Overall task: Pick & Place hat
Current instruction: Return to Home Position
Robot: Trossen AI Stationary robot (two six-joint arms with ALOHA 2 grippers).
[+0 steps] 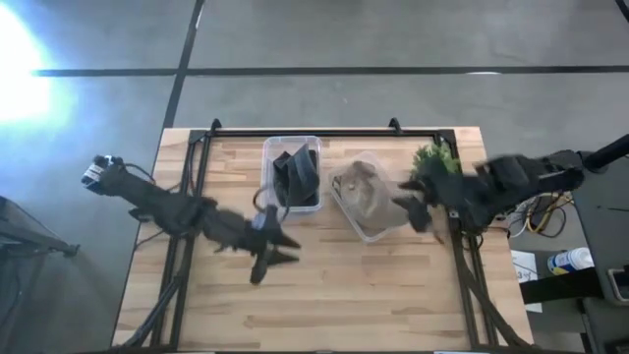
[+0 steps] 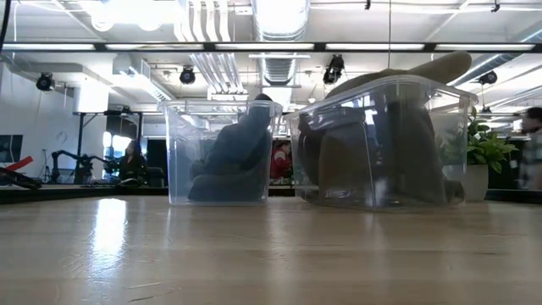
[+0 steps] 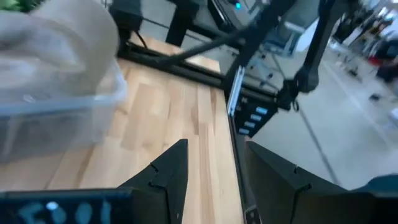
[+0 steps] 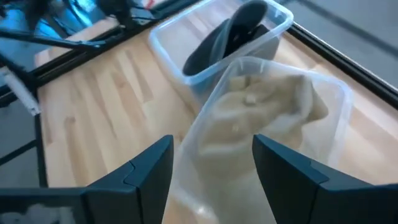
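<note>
Two clear plastic bins stand side by side on the wooden table. The left bin (image 1: 292, 175) holds a dark hat (image 2: 233, 157). The right bin (image 1: 366, 202) holds a tan hat (image 4: 267, 112), whose top pokes above the rim (image 2: 423, 68). My left gripper (image 1: 275, 251) hovers open over bare table near the dark hat's bin, on its near side; in its wrist view (image 3: 214, 174) it faces the table's right edge. My right gripper (image 1: 413, 206) is open at the right side of the tan hat's bin, with its fingers (image 4: 211, 168) just short of the hat.
A potted green plant (image 1: 437, 157) stands at the table's far right corner, close behind my right arm. The black frame rails (image 3: 236, 93) run along the table's edges. The near half of the table (image 1: 324, 305) is bare wood.
</note>
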